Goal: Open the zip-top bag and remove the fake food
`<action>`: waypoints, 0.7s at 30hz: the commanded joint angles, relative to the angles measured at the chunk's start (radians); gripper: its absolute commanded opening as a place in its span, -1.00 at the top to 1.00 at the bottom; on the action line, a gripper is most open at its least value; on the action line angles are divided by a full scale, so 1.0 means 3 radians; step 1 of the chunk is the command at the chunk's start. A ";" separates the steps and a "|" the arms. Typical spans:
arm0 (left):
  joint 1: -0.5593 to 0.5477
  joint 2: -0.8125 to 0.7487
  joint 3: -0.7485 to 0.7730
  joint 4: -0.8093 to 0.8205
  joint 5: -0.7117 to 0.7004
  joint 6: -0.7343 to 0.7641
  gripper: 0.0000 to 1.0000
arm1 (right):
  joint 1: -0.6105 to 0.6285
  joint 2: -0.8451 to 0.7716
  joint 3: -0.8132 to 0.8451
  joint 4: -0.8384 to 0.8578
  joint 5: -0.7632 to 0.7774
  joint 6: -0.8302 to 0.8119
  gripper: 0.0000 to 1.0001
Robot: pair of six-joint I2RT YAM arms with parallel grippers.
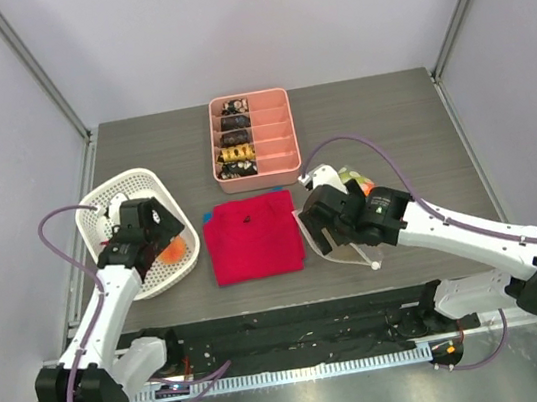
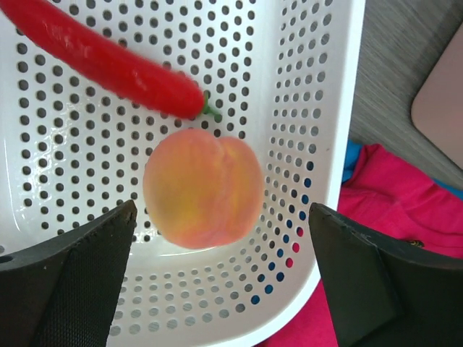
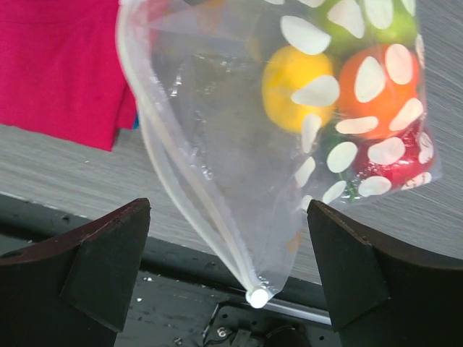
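Note:
The zip-top bag (image 3: 217,144) is clear with white dots and lies just right of the table's middle. Its white slider (image 3: 257,296) sits at the near corner. Inside it I see fake food: a yellow fruit (image 3: 289,87), an orange (image 3: 369,87), a green piece (image 3: 347,22) and a red piece (image 3: 398,159). My right gripper (image 3: 228,275) is open, with the slider corner below, clear of its fingers. My left gripper (image 2: 221,275) is open over the white basket (image 2: 318,108). A peach (image 2: 202,188) and a red chili (image 2: 108,61) lie in that basket, free of the fingers.
A red cloth (image 1: 252,236) lies between the basket (image 1: 124,180) and the bag (image 1: 357,251). A pink divided tray (image 1: 290,127) with dark and gold pieces stands at the back. A black rail (image 1: 296,318) runs along the near edge.

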 commanded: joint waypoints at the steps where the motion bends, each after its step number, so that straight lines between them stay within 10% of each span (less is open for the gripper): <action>1: 0.0023 -0.0134 0.0198 -0.0040 0.0034 -0.0009 -1.00 | 0.0004 0.0060 -0.0075 -0.0023 0.0368 0.0046 -0.85; 6: 0.0017 -0.0435 0.0219 -0.0016 0.0421 0.0093 -0.97 | -0.0001 0.0101 -0.0132 0.0074 0.0332 0.0036 -0.54; 10: -0.0207 -0.0670 0.0040 0.0771 0.1789 0.0155 -0.75 | -0.0001 0.0101 -0.0183 0.0069 0.0465 0.0061 -0.32; 17: -0.1903 -0.0318 0.0015 0.1870 0.1614 0.0257 -0.08 | -0.0113 0.0137 -0.0168 0.0059 0.0521 0.0148 0.30; 21: -0.2797 -0.0109 -0.0235 0.2806 0.1272 0.0547 0.23 | -0.0277 0.0051 -0.0051 0.0166 0.0205 0.0179 0.97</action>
